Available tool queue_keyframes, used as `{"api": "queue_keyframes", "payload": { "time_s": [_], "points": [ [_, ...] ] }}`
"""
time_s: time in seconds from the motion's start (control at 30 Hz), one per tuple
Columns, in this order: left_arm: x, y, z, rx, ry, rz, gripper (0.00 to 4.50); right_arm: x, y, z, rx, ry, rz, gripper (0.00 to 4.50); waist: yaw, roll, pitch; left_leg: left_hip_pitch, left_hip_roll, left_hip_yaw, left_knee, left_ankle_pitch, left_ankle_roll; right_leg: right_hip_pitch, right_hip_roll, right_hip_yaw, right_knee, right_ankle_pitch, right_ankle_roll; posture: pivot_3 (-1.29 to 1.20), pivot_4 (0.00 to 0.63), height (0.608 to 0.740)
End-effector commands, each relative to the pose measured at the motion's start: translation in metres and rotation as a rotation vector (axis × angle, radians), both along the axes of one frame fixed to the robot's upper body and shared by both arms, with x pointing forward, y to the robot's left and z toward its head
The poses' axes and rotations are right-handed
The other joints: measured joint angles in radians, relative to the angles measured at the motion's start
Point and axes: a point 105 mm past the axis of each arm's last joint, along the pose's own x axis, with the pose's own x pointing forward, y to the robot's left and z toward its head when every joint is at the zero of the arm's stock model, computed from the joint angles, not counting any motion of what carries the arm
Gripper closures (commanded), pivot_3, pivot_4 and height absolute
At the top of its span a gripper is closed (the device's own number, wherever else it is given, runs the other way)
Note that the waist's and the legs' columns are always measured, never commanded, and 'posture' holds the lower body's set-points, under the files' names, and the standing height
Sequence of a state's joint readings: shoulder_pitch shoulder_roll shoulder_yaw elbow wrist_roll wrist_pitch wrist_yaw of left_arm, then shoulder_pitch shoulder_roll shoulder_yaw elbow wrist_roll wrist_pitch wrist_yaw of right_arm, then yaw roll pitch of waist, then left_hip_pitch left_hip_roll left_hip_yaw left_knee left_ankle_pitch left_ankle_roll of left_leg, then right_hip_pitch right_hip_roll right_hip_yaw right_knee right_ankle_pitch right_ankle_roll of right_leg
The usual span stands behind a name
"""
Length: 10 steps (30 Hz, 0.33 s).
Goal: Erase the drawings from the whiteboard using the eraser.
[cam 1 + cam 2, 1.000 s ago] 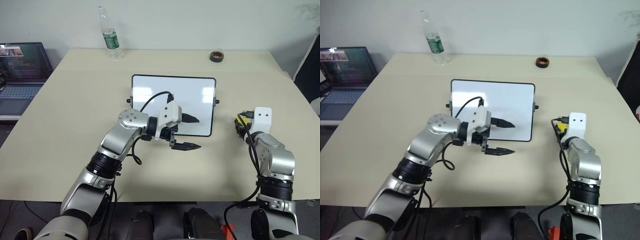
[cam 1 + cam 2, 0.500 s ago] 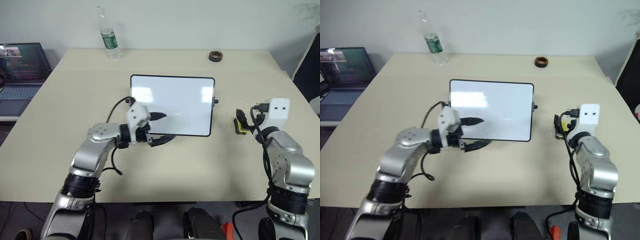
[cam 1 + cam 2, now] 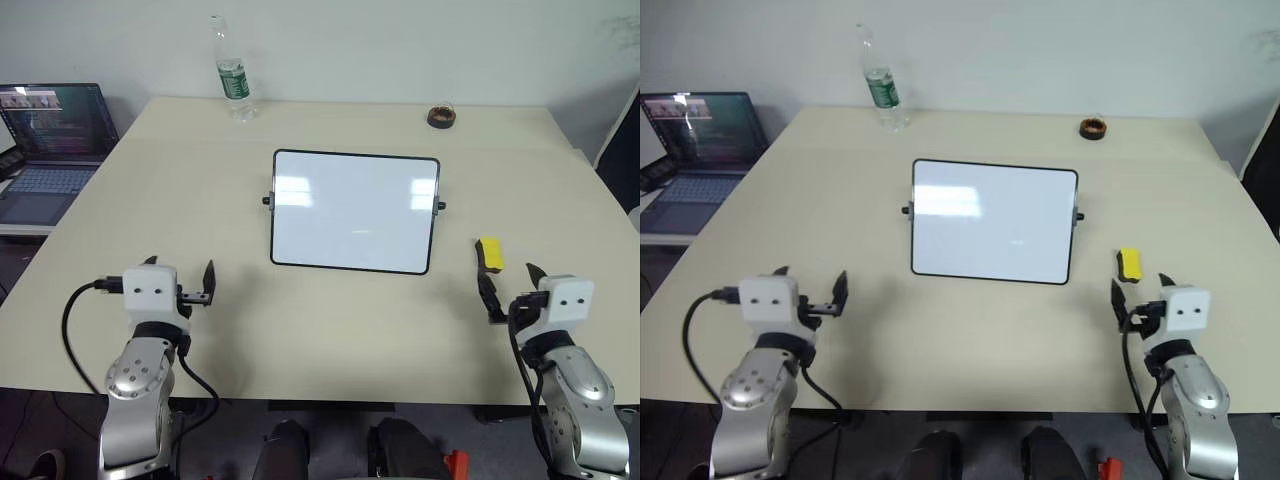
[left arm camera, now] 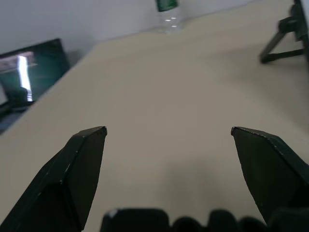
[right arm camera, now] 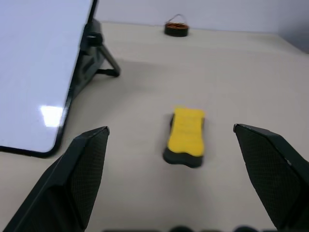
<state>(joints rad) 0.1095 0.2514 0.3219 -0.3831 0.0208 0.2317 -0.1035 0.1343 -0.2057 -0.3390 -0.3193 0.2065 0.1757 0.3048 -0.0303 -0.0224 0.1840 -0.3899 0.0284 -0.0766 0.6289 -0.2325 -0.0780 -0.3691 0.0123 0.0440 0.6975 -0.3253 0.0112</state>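
Note:
The whiteboard (image 3: 355, 210) stands propped at mid-table. Its face is plain white with pale glare patches, and no drawings are in view on it. Right of it lies the eraser (image 3: 489, 253), yellow side up, flat on the table and free of any grip. Just short of the eraser, my right gripper (image 3: 508, 283) is open and points at it; the right wrist view shows the eraser (image 5: 186, 135) lying ahead between the spread fingers (image 5: 82, 169). At the table's front left my left gripper (image 3: 181, 268) is open and empty, far from the board.
A plastic bottle (image 3: 232, 80) stands at the back left of the table (image 3: 330, 330). A dark tape roll (image 3: 440, 116) sits at the back right. An open laptop (image 3: 50, 125) rests on a side surface to the left.
My right gripper has opened, leaving the eraser on the table, and has drawn back. My left arm has swung from the whiteboard's front out to the front left.

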Motion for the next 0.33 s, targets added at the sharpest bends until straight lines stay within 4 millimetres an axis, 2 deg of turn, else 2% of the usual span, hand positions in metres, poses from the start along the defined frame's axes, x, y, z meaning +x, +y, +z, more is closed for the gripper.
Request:
{"api": "queue_keyframes", "payload": {
  "time_s": [0.03,0.17,0.33],
  "points": [
    [-0.005,0.010,0.014,0.042,-0.069,0.088,0.00,-0.009,-0.019,0.011,-0.010,-0.067,-0.048,0.02,0.002,0.000,0.000,0.000,-0.001,0.000,0.000,0.000,0.000,0.000,0.000,0.000,0.000,-0.001,0.002,0.00,0.150,0.740],
    [-0.009,0.007,0.005,0.042,-0.044,0.088,0.00,-0.012,-0.021,0.013,-0.039,-0.064,-0.033,0.02,-0.001,0.001,0.000,0.000,-0.001,0.001,0.000,0.000,0.000,0.000,0.002,0.001,0.000,-0.001,0.002,0.00,0.150,0.740],
    [-0.004,0.000,0.000,0.033,-0.043,0.077,0.00,0.000,-0.024,0.020,-0.047,-0.069,-0.022,0.02,-0.003,0.001,0.000,0.000,0.000,0.002,-0.001,0.000,0.000,-0.001,0.002,0.002,0.000,-0.001,0.002,0.00,0.150,0.740]
  ]
}}
